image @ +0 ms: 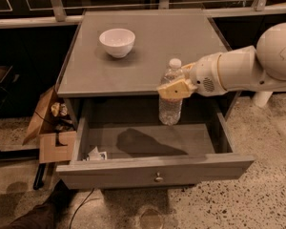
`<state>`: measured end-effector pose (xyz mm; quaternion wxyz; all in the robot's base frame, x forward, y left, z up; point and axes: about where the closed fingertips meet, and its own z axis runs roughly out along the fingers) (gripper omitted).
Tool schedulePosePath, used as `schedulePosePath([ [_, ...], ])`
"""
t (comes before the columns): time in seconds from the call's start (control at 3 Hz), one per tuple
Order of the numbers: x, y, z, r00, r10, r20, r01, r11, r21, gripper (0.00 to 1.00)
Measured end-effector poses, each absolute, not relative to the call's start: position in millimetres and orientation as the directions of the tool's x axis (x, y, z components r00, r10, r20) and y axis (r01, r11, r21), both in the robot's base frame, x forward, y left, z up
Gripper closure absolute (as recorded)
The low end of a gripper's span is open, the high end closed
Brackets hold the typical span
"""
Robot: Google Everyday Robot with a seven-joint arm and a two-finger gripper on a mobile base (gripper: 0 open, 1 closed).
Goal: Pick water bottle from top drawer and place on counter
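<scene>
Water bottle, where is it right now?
In the camera view, the water bottle hangs upright in the gripper, right of centre, over the open top drawer at the front edge of the counter.

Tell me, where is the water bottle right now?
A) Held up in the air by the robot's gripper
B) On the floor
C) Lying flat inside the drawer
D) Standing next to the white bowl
A: the gripper is clamped around the water bottle, holding it upright above the open top drawer, at the front edge of the counter and well away from the white bowl.
</scene>
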<state>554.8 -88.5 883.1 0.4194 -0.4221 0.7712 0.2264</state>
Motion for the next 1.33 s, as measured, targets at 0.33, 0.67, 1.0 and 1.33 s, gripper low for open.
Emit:
schedulePosePath([
  [0.33, 556.0, -87.3, 895.9, -0.283, -0.443, -0.851, -0.833, 0.553, -0.011, 1.0],
  [0.67, 563.3, -88.2, 925.7, -0.276, -0.44, -0.854, -0.82, 0.572, -0.03, 1.0],
  [1.0, 585.0, -90.1, 949.9, -0.254, -0.445, -0.858, -0.806, 0.589, -0.067, 1.0],
  [1.33, 612.8, -88.1, 962.1, -0.216, -0.44, -0.872, -0.799, 0.593, -0.101, 1.0],
])
